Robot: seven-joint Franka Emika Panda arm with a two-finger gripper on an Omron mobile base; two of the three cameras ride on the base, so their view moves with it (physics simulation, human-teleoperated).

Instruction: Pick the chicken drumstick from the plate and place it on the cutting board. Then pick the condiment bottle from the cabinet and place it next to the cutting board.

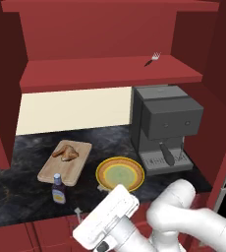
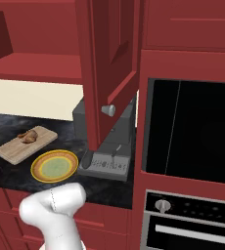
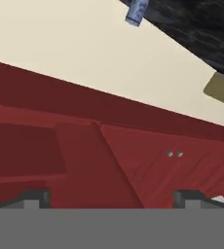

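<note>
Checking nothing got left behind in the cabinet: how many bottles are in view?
1. The condiment bottle stands on the dark counter just in front of the cutting board. More may hide behind the cabinet door.

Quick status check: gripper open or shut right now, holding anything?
Gripper: open and holding nothing; in the hand view the two fingertips stand wide apart with nothing between them.

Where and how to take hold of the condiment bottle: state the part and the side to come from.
Take the condiment bottle around its dark body, just below the narrow neck, with the hand coming from the front edge of the counter. It stands upright, and the cutting board sits close behind it, so the side toward the robot looks freest. The neck and cap look too slim for a sure hold.
</note>
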